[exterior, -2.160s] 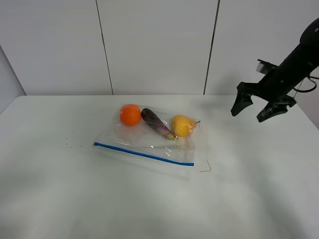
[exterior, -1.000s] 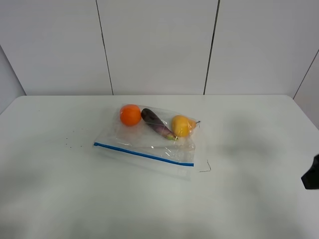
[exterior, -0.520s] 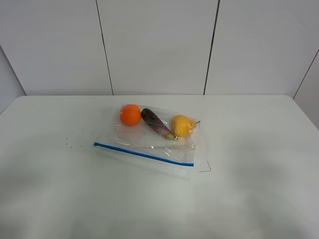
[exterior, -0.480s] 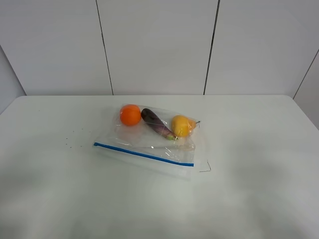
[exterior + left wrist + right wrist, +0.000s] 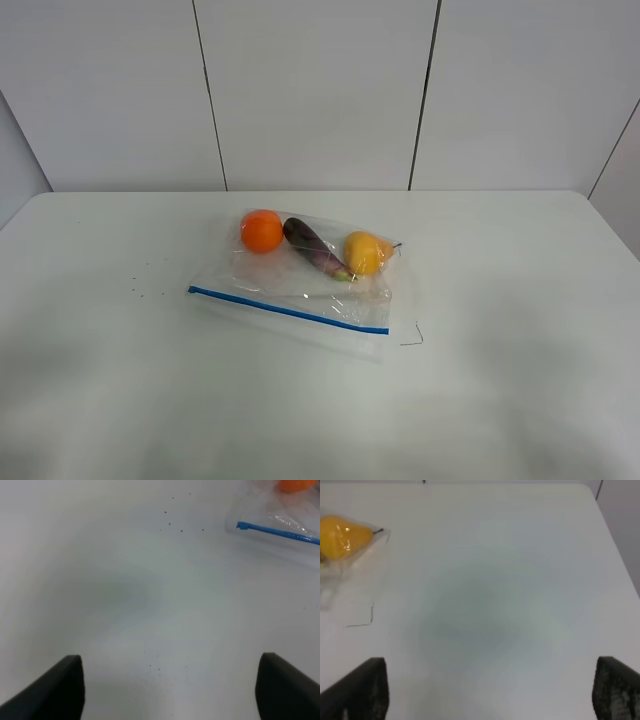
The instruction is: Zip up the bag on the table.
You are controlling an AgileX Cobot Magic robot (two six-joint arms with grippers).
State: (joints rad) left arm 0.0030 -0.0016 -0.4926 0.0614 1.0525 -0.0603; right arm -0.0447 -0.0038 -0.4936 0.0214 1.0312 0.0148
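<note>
The bag (image 5: pixel 300 275) lies flat near the middle of the table (image 5: pixel 520 380), blue zipper strip along its near edge, with an orange, an eggplant and a yellow fruit inside. The left gripper (image 5: pixel 170 690) and right gripper (image 5: pixel 490 692) hover over bare tabletop, jaws spread wide and empty, well apart from the bag.

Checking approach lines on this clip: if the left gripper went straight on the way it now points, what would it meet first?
Probably bare table. The open left gripper has only white tabletop ahead; the bag and its blue zipper strip lie off to one side. Depth is unclear.
</note>
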